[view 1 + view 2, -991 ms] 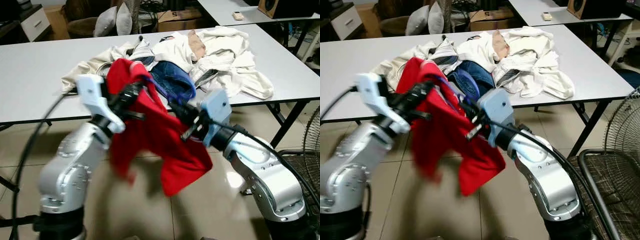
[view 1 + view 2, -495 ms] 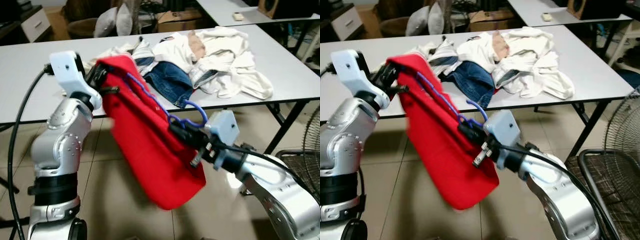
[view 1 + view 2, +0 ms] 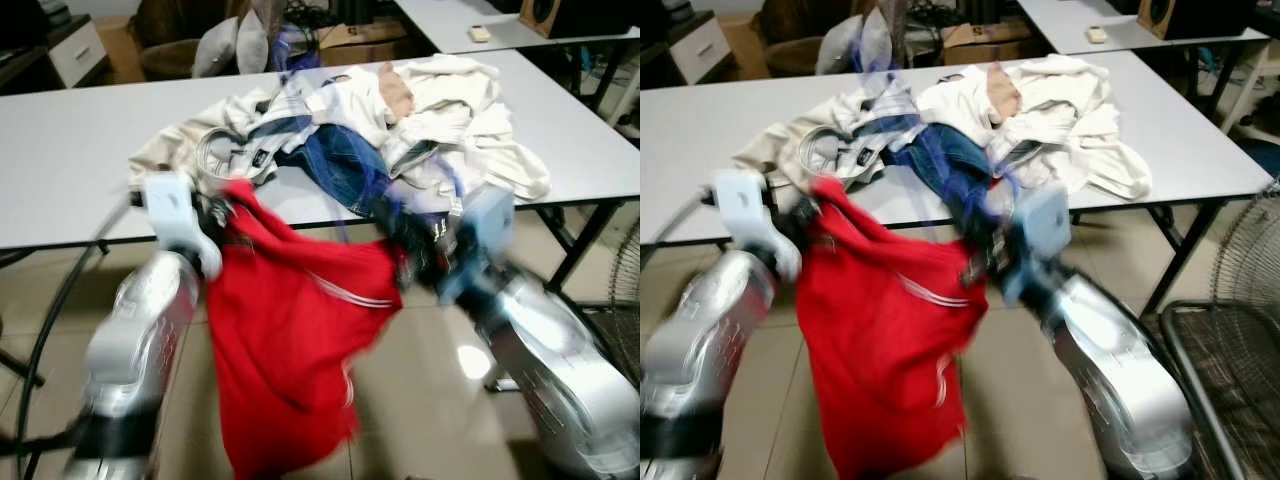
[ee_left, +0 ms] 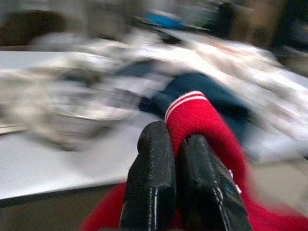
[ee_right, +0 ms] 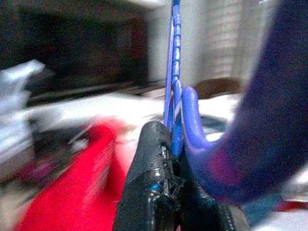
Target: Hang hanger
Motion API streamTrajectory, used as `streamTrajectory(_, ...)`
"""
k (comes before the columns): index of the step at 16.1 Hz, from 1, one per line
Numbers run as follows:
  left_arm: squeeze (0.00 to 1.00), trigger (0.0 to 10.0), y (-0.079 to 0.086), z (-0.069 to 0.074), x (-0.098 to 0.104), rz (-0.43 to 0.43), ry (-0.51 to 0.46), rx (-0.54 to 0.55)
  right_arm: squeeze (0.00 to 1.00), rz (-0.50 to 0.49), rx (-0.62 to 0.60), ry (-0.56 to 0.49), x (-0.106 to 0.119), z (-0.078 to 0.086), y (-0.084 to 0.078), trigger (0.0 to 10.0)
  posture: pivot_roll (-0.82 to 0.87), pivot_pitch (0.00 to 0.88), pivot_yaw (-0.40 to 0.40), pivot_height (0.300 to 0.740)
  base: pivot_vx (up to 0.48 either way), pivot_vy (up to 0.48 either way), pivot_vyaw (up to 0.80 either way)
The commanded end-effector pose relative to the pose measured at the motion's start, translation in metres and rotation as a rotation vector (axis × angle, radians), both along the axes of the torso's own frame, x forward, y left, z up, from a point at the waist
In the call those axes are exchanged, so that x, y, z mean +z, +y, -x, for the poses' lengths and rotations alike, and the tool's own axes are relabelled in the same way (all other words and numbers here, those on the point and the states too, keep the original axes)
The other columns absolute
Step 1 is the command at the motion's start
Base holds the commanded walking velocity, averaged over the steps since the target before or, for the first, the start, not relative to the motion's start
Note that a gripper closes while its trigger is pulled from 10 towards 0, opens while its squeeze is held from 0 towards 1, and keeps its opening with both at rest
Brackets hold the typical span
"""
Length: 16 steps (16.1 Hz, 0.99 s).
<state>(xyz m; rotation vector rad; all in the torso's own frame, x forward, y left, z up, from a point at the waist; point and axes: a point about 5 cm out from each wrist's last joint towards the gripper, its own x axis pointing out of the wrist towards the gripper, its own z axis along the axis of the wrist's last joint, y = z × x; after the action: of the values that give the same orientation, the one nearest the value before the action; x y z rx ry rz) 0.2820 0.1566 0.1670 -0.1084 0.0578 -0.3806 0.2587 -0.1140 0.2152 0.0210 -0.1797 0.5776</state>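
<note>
A red garment (image 3: 285,340) hangs in front of the table edge, spread between my two grippers. My left gripper (image 3: 222,208) is shut on its red ribbed edge with white stripes (image 4: 188,107), pinched between the black fingers (image 4: 153,159). My right gripper (image 3: 402,238) is shut on a blue hanger (image 5: 174,91), whose thin blue bar runs up from the fingers (image 5: 153,144). In the eye views the hanger is a blue motion smear (image 3: 940,170) rising over the clothes pile. Both arms are blurred.
A long white table (image 3: 70,150) carries a pile of white, striped and denim clothes (image 3: 400,110). A second table (image 3: 450,20) stands behind. A fan's wire cage (image 3: 1230,370) is at the right on the tiled floor (image 3: 420,410).
My left gripper has dropped lower and the right one has risen toward the table edge. The red garment now hangs down between them, and the blue hanger has swung upward.
</note>
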Motion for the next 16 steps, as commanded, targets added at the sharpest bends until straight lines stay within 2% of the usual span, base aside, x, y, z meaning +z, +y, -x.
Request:
streamTrajectory(1, 0.0, 0.0, -0.019, 0.017, 0.01, -0.015, -0.025, -0.204, 0.0, -0.01, -0.144, -0.013, 0.003, -0.014, -0.011, 0.0, -0.1, 0.0, 0.144, 0.74, 0.0, 0.0, 0.0)
streamTrajectory(2, 0.0, 0.0, -0.028, 0.035, 0.01, -0.067, -0.022, -0.327, 0.0, -0.051, -0.19, -0.01, 0.007, -0.025, -0.014, 0.0, -0.08, 0.0, 0.135, 0.74, 0.0, 0.0, 0.0)
streamTrajectory(4, 0.0, 0.0, -0.035, 0.053, 0.014, -0.096, -0.012, -0.452, 0.0, -0.03, -0.21, -0.023, 0.007, -0.036, -0.014, 0.0, -0.08, 0.0, 0.132, 0.74, 0.0, 0.0, 0.0)
streamTrajectory(5, 0.0, 0.0, -0.037, 0.057, 0.018, -0.074, -0.022, -0.465, 0.0, -0.046, -0.257, -0.021, 0.006, -0.043, -0.019, 3.8, -0.08, 0.0, 0.132, 0.74, 0.0, 0.0, 0.0)
streamTrajectory(6, 0.0, 0.0, -0.031, 0.052, 0.02, -0.048, -0.041, -0.379, 0.0, -0.032, -0.302, -0.01, 0.004, -0.046, -0.026, 10.0, -0.08, 0.0, 0.125, 0.74, 0.0, 0.0, 0.0)
streamTrajectory(7, 0.0, 0.0, -0.026, 0.048, 0.02, -0.041, -0.048, -0.314, 0.0, -0.004, -0.33, -0.016, 0.003, -0.047, -0.029, 10.0, -0.08, 0.0, 0.125, 0.74, 0.0, 0.0, 0.0)
streamTrajectory(8, 0.0, 0.0, -0.003, 0.036, 0.016, -0.067, -0.035, -0.07, 0.0, 0.047, -0.329, 0.026, -0.006, -0.034, -0.036, 10.0, -0.07, 0.0, 0.114, 0.74, 0.0, 0.0, 0.0)
streamTrajectory(9, 0.0, 0.0, 0.005, 0.033, 0.016, -0.081, -0.035, 0.013, 0.0, 0.077, -0.326, 0.043, -0.01, -0.027, -0.038, 10.0, -0.07, 0.0, 0.111, 0.74, 0.0, 0.0, 0.0)
streamTrajectory(10, 0.0, 10.0, 0.015, 0.031, 0.017, -0.086, -0.04, 0.12, 0.0, 0.155, -0.336, 0.111, -0.021, -0.01, -0.042, 10.0, -0.08, 0.0, 0.111, 0.74, 0.0, 0.0, 0.0)
streamTrajectory(11, 0.0, 10.0, 0.018, 0.031, 0.017, -0.08, -0.043, 0.159, 0.0, 0.182, -0.293, 0.136, -0.03, 0.006, -0.041, 10.0, -0.09, 0.0, 0.111, 0.74, 0.0, 0.0, 0.0)
streamTrajectory(12, 0.0, 10.0, 0.017, 0.029, 0.018, -0.112, -0.076, 0.175, 0.0, 0.235, -0.29, 0.143, -0.043, 0.019, -0.043, 10.0, -0.1, 0.0, 0.113, 0.74, 0.0, 0.0, 0.0)
streamTrajectory(13, 0.0, 10.0, 0.015, 0.028, 0.019, -0.128, -0.091, 0.177, 0.0, 0.267, -0.322, 0.151, -0.048, 0.022, -0.046, 10.0, -0.1, 0.0, 0.116, 0.74, 0.0, 0.0, 0.0)
streamTrajectory(14, 0.0, 10.0, 0.009, 0.022, 0.012, -0.134, -0.068, 0.179, 0.0, 0.233, -0.446, 0.205, -0.058, 0.02, -0.056, 10.0, -0.1, 0.0, 0.121, 0.74, 0.0, 0.0, 0.0)
streamTrajectory(15, 0.0, 10.0, 0.002, 0.019, 0.001, -0.163, -0.048, 0.172, 0.0, 0.103, -0.538, 0.255, -0.059, 0.017, -0.061, 10.0, -0.12, 0.0, 0.134, 0.74, 0.0, 0.0, 0.0)
streamTrajectory(16, 0.0, 10.0, 0.001, 0.02, -0.001, -0.161, -0.042, 0.168, 0.0, 0.086, -0.528, 0.266, -0.057, 0.018, -0.06, 10.0, -0.13, 0.0, 0.136, 0.74, 0.0, 0.0, 0.0)
